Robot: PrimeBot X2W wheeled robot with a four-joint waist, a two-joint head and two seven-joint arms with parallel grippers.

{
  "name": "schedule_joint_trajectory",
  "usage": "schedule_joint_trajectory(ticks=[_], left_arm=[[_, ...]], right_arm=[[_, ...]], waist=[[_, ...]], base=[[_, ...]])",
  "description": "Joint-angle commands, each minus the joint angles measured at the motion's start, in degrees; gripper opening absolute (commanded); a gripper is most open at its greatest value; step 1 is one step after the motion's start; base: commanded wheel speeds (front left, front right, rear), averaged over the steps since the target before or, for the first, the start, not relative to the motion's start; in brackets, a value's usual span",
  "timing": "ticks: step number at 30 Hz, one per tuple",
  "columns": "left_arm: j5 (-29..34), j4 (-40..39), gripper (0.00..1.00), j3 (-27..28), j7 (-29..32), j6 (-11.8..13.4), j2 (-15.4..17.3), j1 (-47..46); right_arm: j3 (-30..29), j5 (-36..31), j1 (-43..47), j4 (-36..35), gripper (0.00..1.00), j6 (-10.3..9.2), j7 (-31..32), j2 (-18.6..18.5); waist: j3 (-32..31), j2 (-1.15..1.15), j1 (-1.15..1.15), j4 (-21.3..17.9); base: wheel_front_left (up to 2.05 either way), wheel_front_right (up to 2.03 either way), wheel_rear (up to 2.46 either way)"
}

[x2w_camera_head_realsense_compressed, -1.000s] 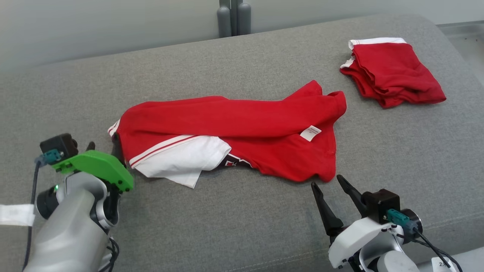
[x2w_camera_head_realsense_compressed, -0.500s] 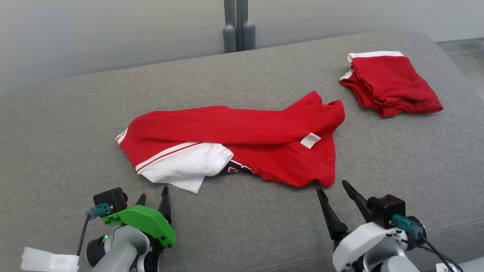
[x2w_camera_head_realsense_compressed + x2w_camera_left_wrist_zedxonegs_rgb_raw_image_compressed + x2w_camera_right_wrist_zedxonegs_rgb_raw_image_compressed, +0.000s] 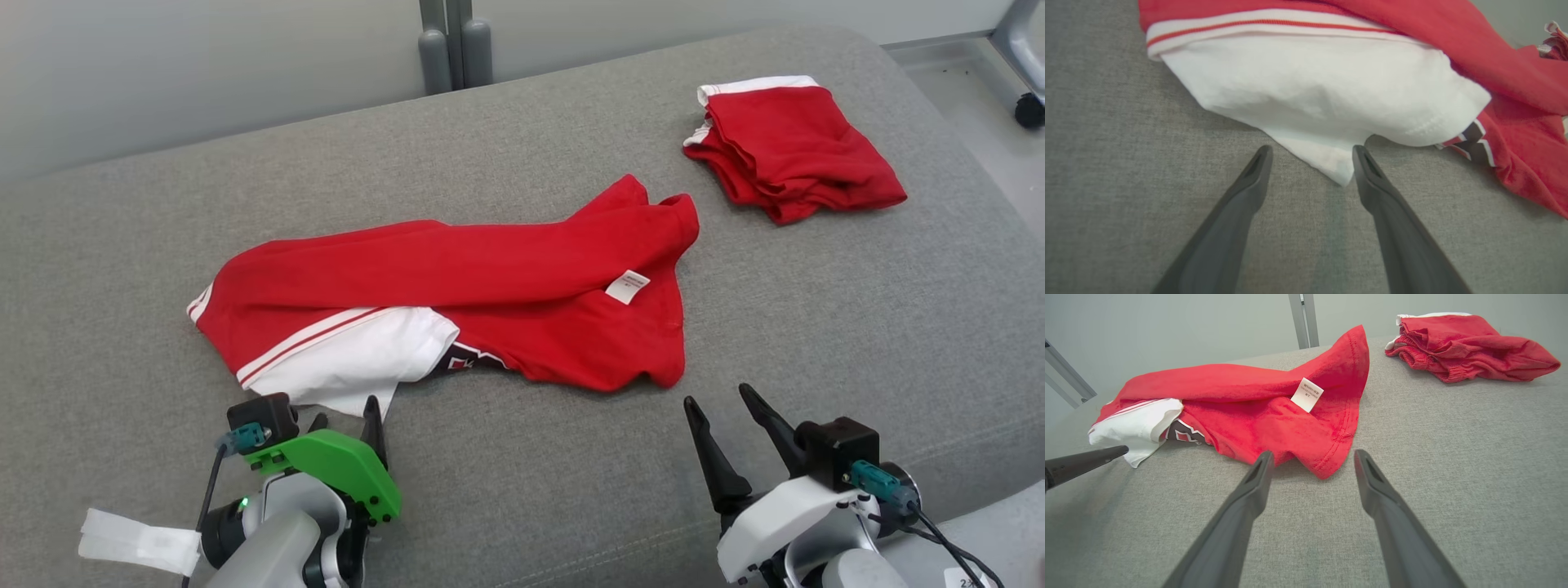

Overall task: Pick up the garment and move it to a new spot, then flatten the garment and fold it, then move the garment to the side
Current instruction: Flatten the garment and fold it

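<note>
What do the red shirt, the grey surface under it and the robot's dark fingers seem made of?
Shirt: soft matte knit, probably cotton jersey; it drapes in folds and has stitched hems.
Surface: matte woven upholstery cloth, with a speckled weave and a seam.
Fingers: smooth, faintly glossy, likely moulded plastic; the look leaves rubber or metal open.

I'm looking at what seems lab or test room: working over grey upholstered couch (image 3: 522, 147), seeing bare pale wall (image 3: 204, 73), metal frame posts (image 3: 447, 45), castor (image 3: 1030, 110) on hard floor (image 3: 963, 73).
</note>
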Motion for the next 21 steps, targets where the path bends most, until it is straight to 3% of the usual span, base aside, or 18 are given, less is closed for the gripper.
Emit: schedule_joint_trajectory(ticks=[1, 11, 12, 13, 14, 21], left_arm=[[0.4, 0.3, 1.0, 0.1, 0.3, 0.6, 0.0, -1.3], [3.9, 4.1, 1.0, -2.6, 1.0, 3.6, 1.3, -3.6], [4.3, 4.4, 0.96, -3.0, 1.3, 3.6, 1.4, -3.5], [4.5, 4.5, 0.43, -3.3, 1.2, 3.5, 1.3, -3.4], [5.0, 4.7, 0.01, -3.6, 0.9, 3.5, 1.5, -3.3], [6.4, 5.2, 0.0, -6.4, 1.9, 2.7, 1.6, -1.7]], right_arm=[[0.0, 0.3, -0.7, 0.0, 1.0, -0.06, -0.6, 0.0], [-0.1, 0.8, -1.3, 0.9, 1.0, -0.06, -1.7, 0.0], [-0.2, 0.9, -1.3, 1.0, 1.0, -0.06, -1.9, 0.0], [-0.3, 0.9, -1.3, 1.1, 1.0, -0.05, -1.9, 0.0], [-0.5, 0.9, -1.3, 1.2, 1.0, -0.06, -2.1, 0.0], [-0.4, 0.7, -1.4, 1.7, 1.0, -0.06, -2.0, 0.0]], waist=[[1.3, 0.0, 0.0, -1.3], [3.4, 0.0, 0.0, -2.9], [3.5, 0.0, 0.0, -2.9], [3.5, 0.0, 0.0, -2.8], [3.5, 0.0, 0.0, -2.6], [2.7, 0.0, 0.0, -0.4]], base=[[0.0, 0.0, 0.0], [0.0, 0.0, 0.0], [0.0, 0.0, 0.0], [0.0, 0.0, 0.0], [0.0, 0.0, 0.0], [0.0, 0.0, 0.0]])
